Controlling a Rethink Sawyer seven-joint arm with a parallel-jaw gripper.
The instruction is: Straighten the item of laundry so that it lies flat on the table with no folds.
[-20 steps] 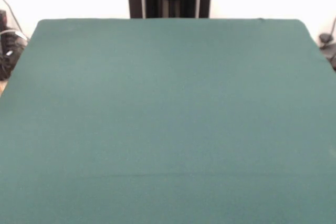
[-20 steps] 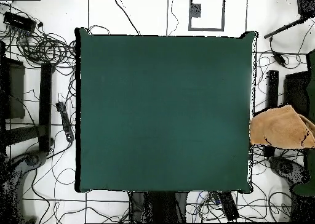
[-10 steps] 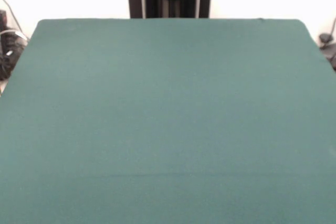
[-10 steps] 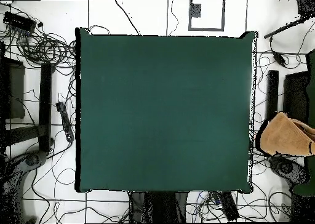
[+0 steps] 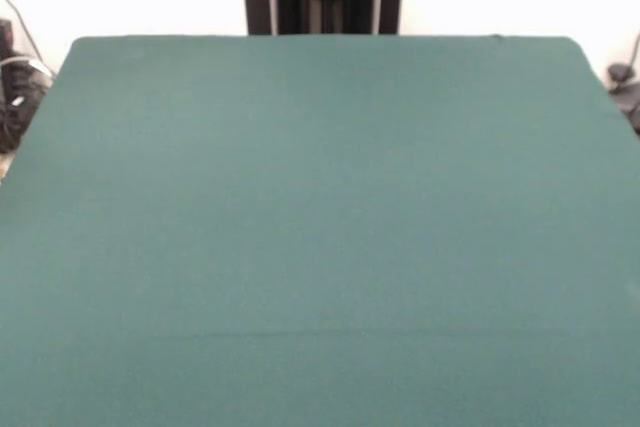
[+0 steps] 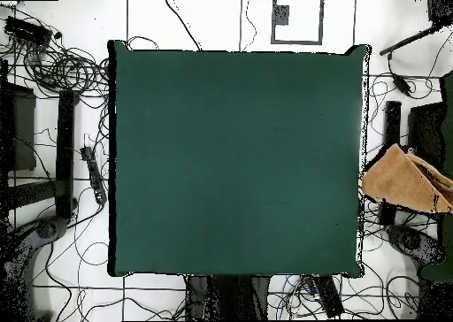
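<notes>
Since a second ago the towel (image 6: 407,181) at the right edge of the overhead view has changed shape: it was a rounded, bunched mass, then drew back toward the frame edge, and now spreads as a flatter wedge whose tip reaches toward the table's right edge. Nothing else has shifted.

Nearest in the front view, the table (image 5: 320,247) fills the lower and middle frame as bare green cloth, with nothing lying on it. Farther up, its far edge runs across the upper frame, and behind it a dark upright column stands at top centre. No arm or claw shows in either view, so I cannot tell how far open the claw is or whether it grips anything.

From overhead, the towel sits at middle right, just beside the table and apparently off its surface; whether it touches the rim is unclear. What supports it is cut off by the frame edge. Cables lie across the white floor around the table.

Judged from this, straightening has not begun: the towel must first land on the table, then be spread flat.
</notes>
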